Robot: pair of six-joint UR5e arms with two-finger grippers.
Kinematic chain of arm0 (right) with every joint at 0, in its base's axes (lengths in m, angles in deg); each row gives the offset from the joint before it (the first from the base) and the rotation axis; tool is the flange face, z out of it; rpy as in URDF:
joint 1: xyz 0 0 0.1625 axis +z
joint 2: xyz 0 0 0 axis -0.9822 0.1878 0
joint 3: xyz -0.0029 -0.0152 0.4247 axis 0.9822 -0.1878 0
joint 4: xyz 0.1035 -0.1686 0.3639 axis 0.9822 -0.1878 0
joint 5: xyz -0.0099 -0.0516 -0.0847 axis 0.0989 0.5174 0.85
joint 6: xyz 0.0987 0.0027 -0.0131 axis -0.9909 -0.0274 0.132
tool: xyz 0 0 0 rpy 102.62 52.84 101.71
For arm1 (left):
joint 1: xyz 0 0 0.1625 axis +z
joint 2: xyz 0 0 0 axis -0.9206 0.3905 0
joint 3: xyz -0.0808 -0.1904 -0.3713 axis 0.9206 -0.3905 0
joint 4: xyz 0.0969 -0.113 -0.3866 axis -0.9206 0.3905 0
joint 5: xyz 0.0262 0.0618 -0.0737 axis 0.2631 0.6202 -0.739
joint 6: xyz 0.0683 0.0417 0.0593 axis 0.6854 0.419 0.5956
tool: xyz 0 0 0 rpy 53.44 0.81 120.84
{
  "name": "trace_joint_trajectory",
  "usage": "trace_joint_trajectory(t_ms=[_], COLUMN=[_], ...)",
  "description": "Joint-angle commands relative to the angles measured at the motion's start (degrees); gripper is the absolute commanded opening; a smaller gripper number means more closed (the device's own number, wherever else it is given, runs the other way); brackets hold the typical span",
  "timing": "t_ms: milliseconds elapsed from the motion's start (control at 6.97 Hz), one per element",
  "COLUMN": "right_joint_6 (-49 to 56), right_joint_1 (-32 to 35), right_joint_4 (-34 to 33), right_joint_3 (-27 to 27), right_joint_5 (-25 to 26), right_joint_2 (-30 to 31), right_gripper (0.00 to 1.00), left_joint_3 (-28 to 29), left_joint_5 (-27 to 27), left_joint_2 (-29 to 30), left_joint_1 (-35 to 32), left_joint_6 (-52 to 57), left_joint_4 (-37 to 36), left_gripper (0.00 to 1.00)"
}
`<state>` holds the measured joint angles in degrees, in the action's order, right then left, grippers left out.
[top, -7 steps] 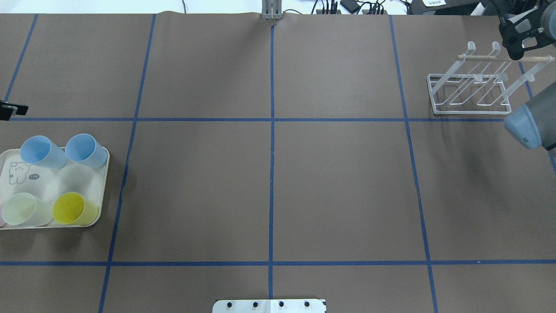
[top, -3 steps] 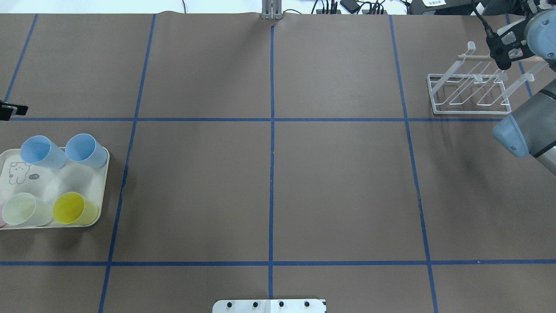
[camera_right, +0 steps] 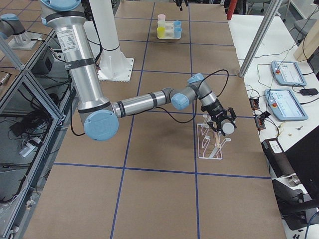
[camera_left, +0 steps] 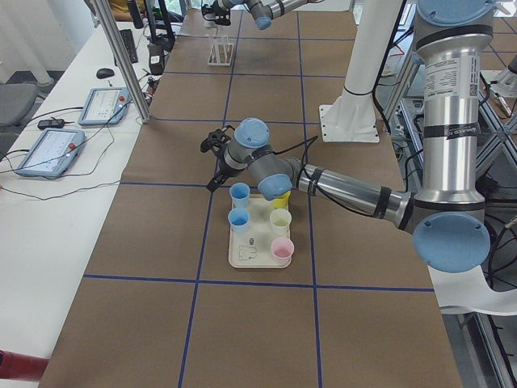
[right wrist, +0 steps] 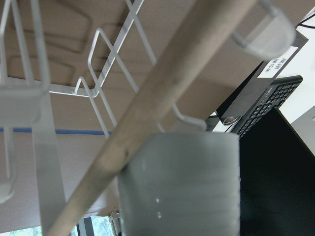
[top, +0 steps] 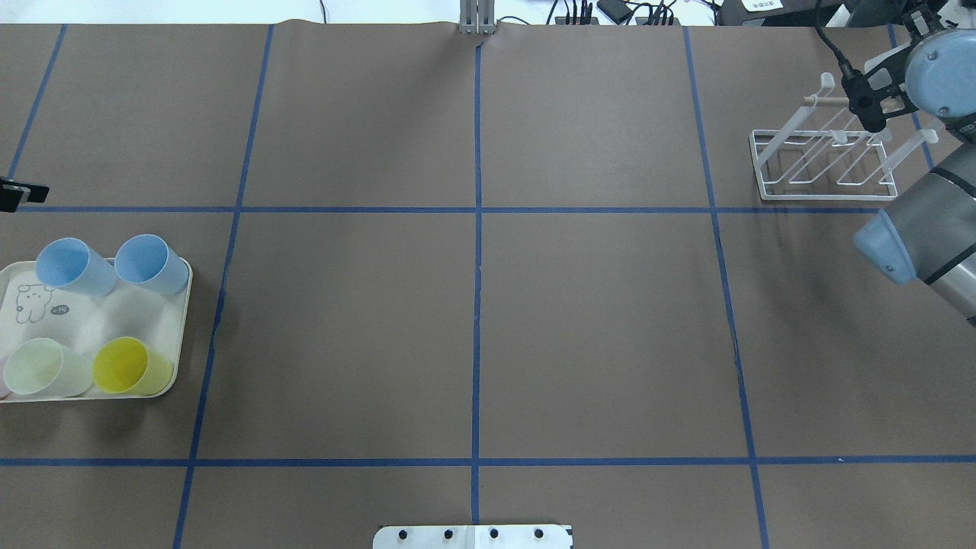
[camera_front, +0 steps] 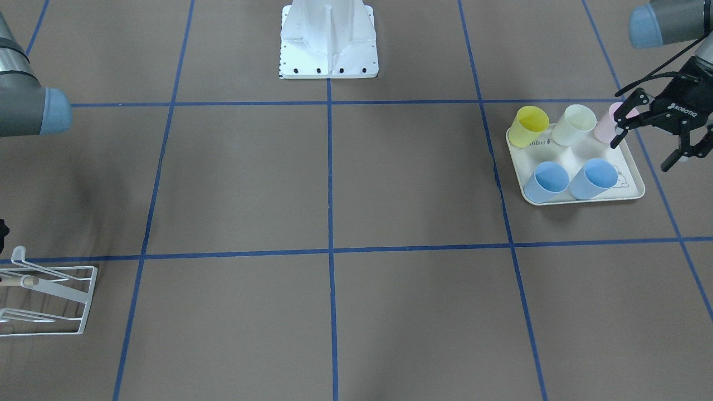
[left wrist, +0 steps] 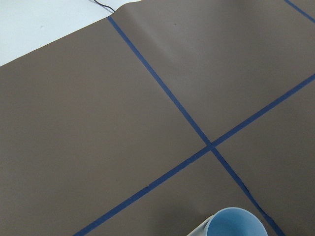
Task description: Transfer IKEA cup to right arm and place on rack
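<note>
Since a second ago the right arm has come down a little over the rack (top: pixel 827 197), and the right gripper (top: pixel 871 107) now hangs above its wires. It looks clamped on a pale cup (right wrist: pixel 179 187), which the wrist view shows close by the dowel (right wrist: pixel 162 93) — so the hand-over seems done and only the hanging is left. No cup shows on the rack. The left gripper (camera_front: pixel 639 157) hovers empty, jaws apart, high up, off the tray's blue-cup side. The tray also holds a cream cup (camera_front: pixel 576 125), yellow cup (camera_front: pixel 529 125), blue cup (camera_front: pixel 548 181) and second blue cup (camera_front: pixel 593 178) — those whose insides show are empty, and one corner is bare.
</note>
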<state>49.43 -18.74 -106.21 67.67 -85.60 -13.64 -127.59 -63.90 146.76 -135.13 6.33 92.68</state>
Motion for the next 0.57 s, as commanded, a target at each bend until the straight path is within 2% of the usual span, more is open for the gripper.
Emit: trace_joint_trajectory(t_ms=[0, 143, 430], right_joint_6=[0.0, 0.0, -0.1], right_joint_1=[-0.9, -1.4, -2.5], right_joint_4=[0.1, 0.1, 0.0], right_joint_3=[-0.6, -0.7, -0.7], right_joint_5=[1.3, 1.8, 3.7], right_joint_2=[0.0, 0.0, -0.1], right_gripper=[0.0, 0.0, 0.11], left_joint_3=[-0.1, -0.1, -0.1], left_joint_5=[0.0, 0.0, 0.0], left_joint_2=[0.0, 0.0, 0.0], left_joint_1=[0.0, 0.0, 0.0], left_joint_6=[0.0, 0.0, -0.1], left_joint_4=[0.0, 0.0, 0.0], left_gripper=[1.0, 1.0, 1.0])
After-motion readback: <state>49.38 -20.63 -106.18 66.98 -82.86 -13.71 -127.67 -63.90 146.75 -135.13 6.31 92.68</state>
